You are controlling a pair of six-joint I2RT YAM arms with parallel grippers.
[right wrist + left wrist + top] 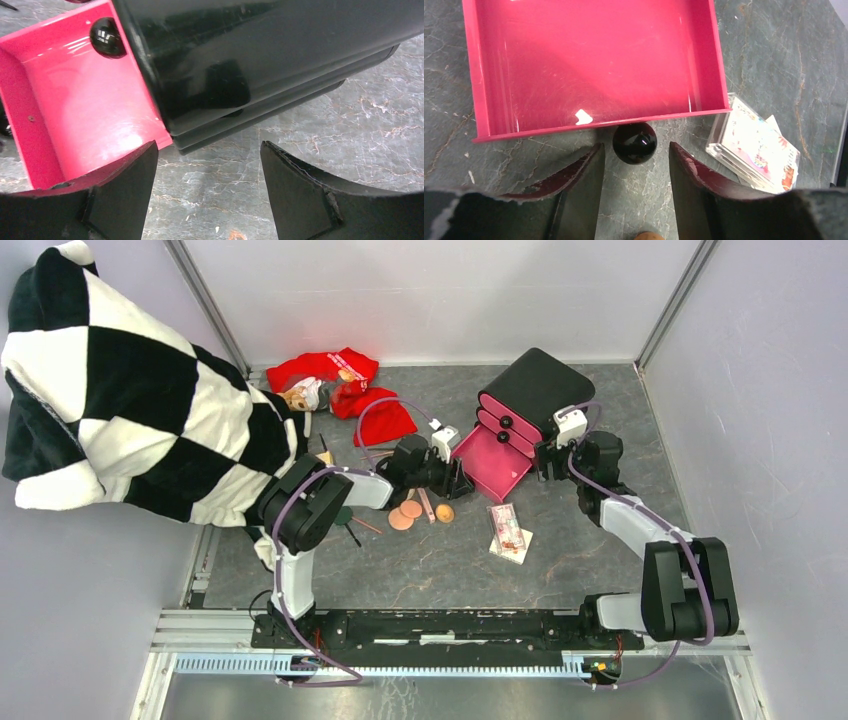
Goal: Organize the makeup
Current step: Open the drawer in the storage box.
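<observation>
The makeup lies on the grey table: peach round puffs [401, 520] [445, 512], a pink stick [427, 505], thin pencils [364, 525] and a red-patterned packet [506, 528] on a white card [521, 546]. A pink drawer [492, 462] stands pulled out of the black box [535, 385]. My left gripper [457, 480] is open at the drawer's front. In the left wrist view the black knob [634, 143] sits between the fingertips of that gripper [635, 147], with a gap on each side. The packet [754, 146] lies to the right. My right gripper [549, 456] [207, 146] is open beside the box, holding nothing.
A red cloth [345, 385] lies at the back left with a small toy [300, 395] on it. A black and white checkered blanket [130, 400] hangs over the left wall. The box [260, 60] has two more pink drawers [505, 415], both closed.
</observation>
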